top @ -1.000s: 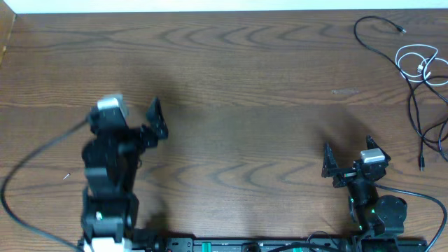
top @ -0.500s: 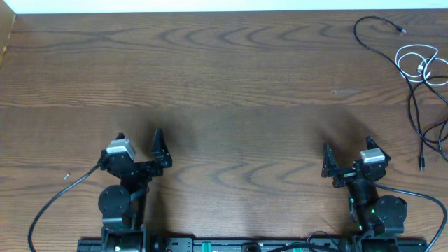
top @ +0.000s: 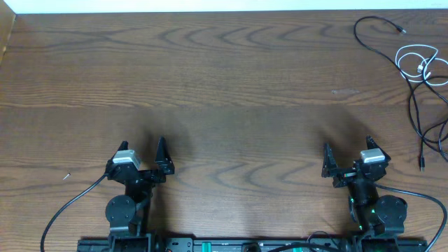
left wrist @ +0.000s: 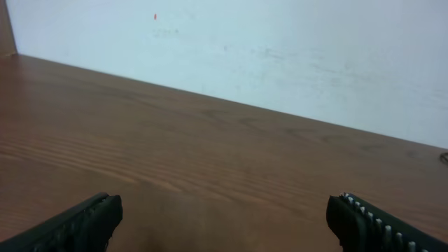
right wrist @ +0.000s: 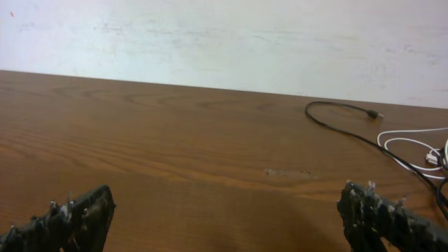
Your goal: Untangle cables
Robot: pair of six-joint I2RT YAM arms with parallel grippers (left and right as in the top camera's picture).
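The cables lie at the table's far right corner: a long black cable (top: 364, 31) loops there and trails down the right edge, crossing a shorter white cable (top: 411, 64) coiled beside it. The right wrist view shows the black cable (right wrist: 336, 122) and the white cable (right wrist: 409, 148) ahead to the right. My left gripper (top: 140, 152) sits low near the front left, open and with nothing in it; the left wrist view has bare wood between the fingers of the left gripper (left wrist: 224, 218). My right gripper (top: 348, 152) rests at the front right, open with nothing between its fingers, well short of the cables, and the right wrist view takes in tabletop, cables and wall.
A pale scuff (top: 344, 91) marks the wood between the right arm and the cables. A tiny light speck (top: 67, 176) lies near the left arm. A black rail (top: 210, 245) runs along the front edge, and a white wall (right wrist: 224, 35) backs the table.
The left arm has drawn back toward the front edge and folded low, its gripper still open. The right arm and the cables have not moved.
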